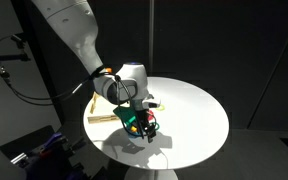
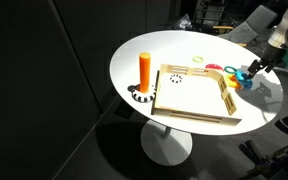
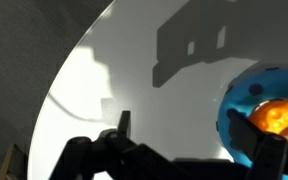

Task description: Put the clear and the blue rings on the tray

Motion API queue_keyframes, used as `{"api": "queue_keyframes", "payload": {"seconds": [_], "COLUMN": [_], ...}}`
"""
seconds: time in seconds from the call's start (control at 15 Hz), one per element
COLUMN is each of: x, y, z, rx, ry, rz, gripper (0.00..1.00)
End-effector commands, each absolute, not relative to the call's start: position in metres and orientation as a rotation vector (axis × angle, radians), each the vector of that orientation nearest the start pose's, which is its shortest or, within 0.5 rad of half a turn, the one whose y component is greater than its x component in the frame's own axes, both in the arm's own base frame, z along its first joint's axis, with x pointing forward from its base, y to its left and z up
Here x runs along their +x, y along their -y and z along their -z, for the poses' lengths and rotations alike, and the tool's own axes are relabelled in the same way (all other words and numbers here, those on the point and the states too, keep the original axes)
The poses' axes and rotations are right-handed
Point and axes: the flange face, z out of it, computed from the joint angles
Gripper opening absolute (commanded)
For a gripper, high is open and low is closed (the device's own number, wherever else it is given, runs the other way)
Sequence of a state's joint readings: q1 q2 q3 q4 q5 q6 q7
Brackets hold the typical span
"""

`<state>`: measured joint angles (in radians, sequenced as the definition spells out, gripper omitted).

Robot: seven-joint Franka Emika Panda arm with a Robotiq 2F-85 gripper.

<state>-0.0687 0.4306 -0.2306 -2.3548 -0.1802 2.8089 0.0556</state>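
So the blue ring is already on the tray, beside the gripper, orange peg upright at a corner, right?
Not on the tray. In an exterior view the blue ring is off the tray, over the white table just past its rim. It is beside the gripper, and the orange peg stands upright at a corner.

tabletop [image 2: 134, 55]: showing plain white, carrying soft grey shadows in the wrist view
tray [image 2: 199, 100]: showing pale wood, bearing a small circle of dark dots near the peg corner
peg [image 2: 145, 68]: standing out in bright orange
peg base [image 2: 141, 97]: showing black-and-white stripes
blue ring [image 3: 236, 105]: glowing bright light blue, carrying small dark dots
centre patch [image 3: 274, 118]: glowing orange-yellow inside the blue
thin ring [image 2: 199, 59]: showing green
round piece [image 2: 227, 71]: showing yellow-orange
tool [image 3: 189, 150]: appearing black
arm [image 1: 69, 25]: showing white
backdrop [image 2: 44, 60]: hanging black
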Motion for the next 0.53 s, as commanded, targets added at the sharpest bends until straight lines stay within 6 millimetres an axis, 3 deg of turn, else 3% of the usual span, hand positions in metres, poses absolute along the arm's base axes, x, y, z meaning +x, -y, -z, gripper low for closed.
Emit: {"api": "queue_keyframes", "payload": {"seconds": [0.0, 0.47], "x": [0.498, 0.496], "y": [0.145, 0.129], "z": [-0.163, -0.154], "rx": [-3.256, -3.18], "ry": [-0.295, -0.354], "rz": [0.056, 0.047], "gripper": [1.0, 1.0]}}
